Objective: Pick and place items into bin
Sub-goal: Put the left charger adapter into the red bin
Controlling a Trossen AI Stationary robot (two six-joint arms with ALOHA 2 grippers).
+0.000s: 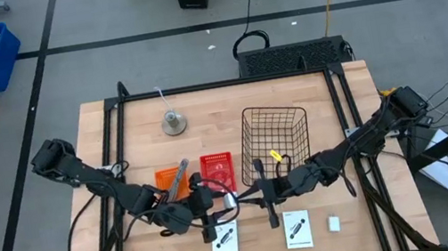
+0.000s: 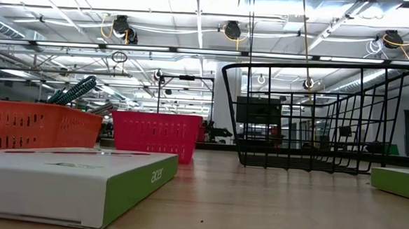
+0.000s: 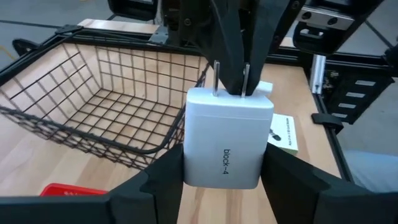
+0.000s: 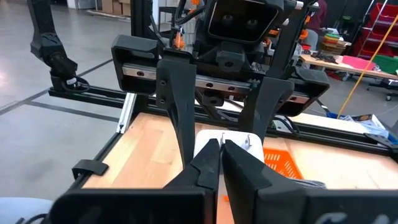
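A white plug block (image 3: 227,140) with two metal prongs, marked "block-4", hangs above the table's middle near the front. My left gripper (image 3: 224,177) is shut on it and shows in the high view (image 1: 226,204). My right gripper (image 4: 222,152) faces it from the table's right (image 1: 252,197) with its fingers nearly together, their tips at the block's pronged end (image 3: 231,84). Two white cards (image 1: 225,242) (image 1: 297,229) and another small white block (image 1: 333,223) lie flat near the front edge. A teal-handled tool (image 2: 76,90) sticks out of the orange bin (image 1: 169,179). My left gripper pinches the block's two opposite side faces (image 3: 186,168) between its fingers, coming from the table's left and slanting slightly down. The block is lifted clear of the table, its prongs pointing away toward my right gripper. My right gripper's fingertips (image 3: 239,68) sit on either side of one prong; whether they touch the block I cannot tell.
A black wire basket (image 1: 276,140) stands behind the grippers, a small yellow thing (image 1: 276,155) at its near wall. A red bin (image 1: 218,170) sits beside the orange one. A round grey bell-like object (image 1: 174,122) stands at the back left.
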